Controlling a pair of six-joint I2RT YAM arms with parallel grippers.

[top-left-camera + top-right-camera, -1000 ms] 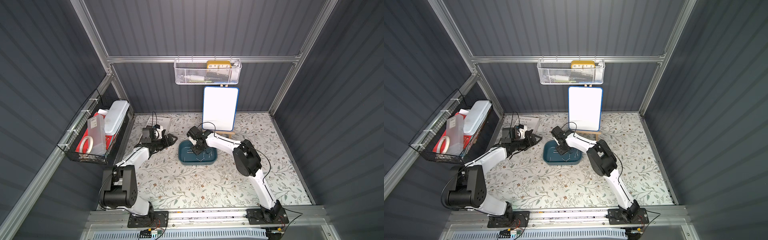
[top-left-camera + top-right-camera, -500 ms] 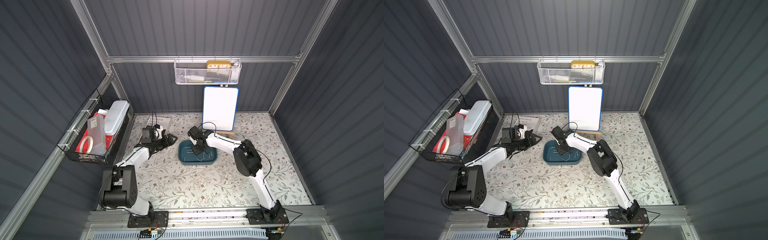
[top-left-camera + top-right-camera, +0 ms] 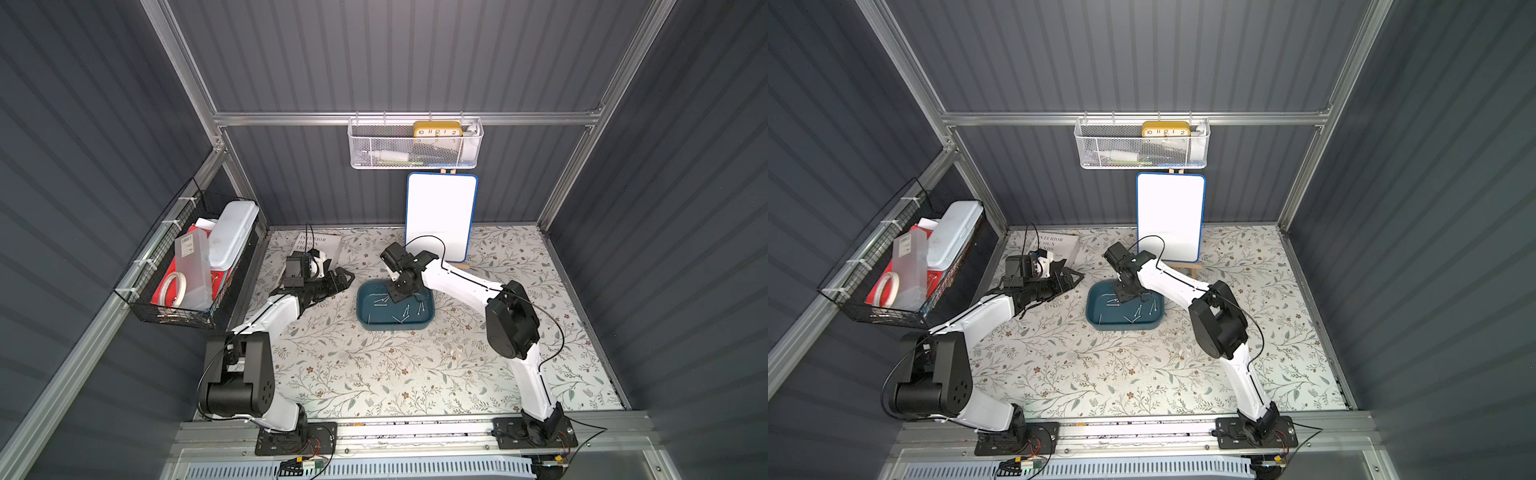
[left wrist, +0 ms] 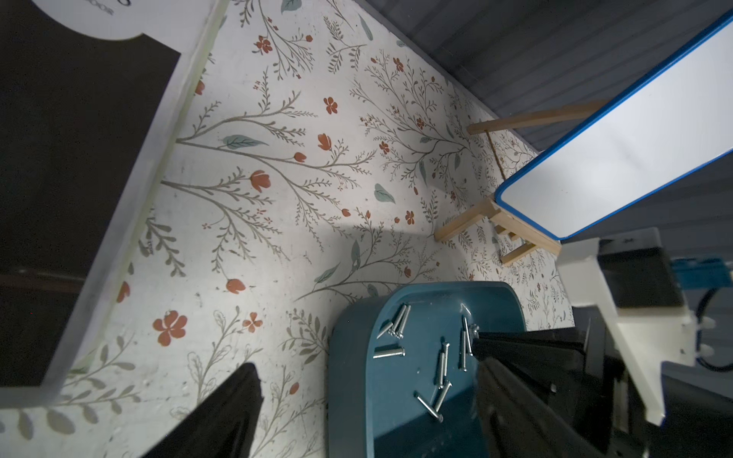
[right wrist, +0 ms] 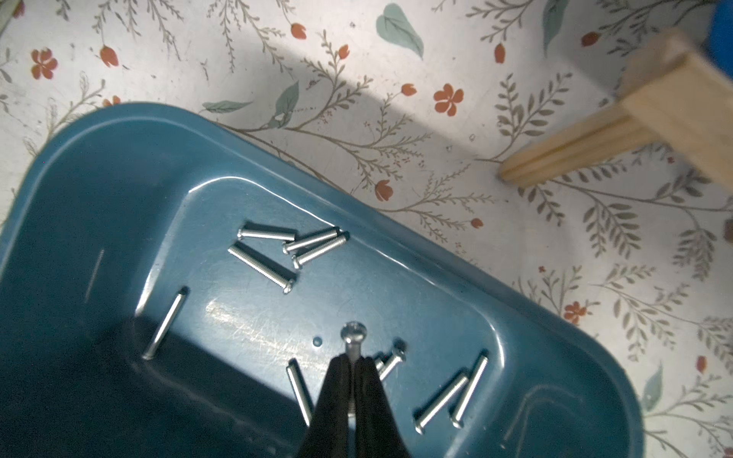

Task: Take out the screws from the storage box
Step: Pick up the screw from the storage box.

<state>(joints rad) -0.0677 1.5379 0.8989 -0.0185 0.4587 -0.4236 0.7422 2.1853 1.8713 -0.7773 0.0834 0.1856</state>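
Observation:
The storage box is a shallow teal tray on the flowered mat. Several silvery screws lie loose on its floor. My right gripper reaches into the box's far part and is shut on one screw; the screw's head pokes out past the tips. My left gripper hangs low just left of the box. It is open, its fingers stand wide apart, and it holds nothing.
A whiteboard on a wooden easel stands just behind the box. A book lies at the back left beside my left arm. A black wire basket hangs on the left wall and a white mesh basket on the back wall.
The right gripper has shut on a screw inside the box. The left gripper's fingers stand as wide open as before. The right gripper has risen a little; the left arm stays almost where it was.

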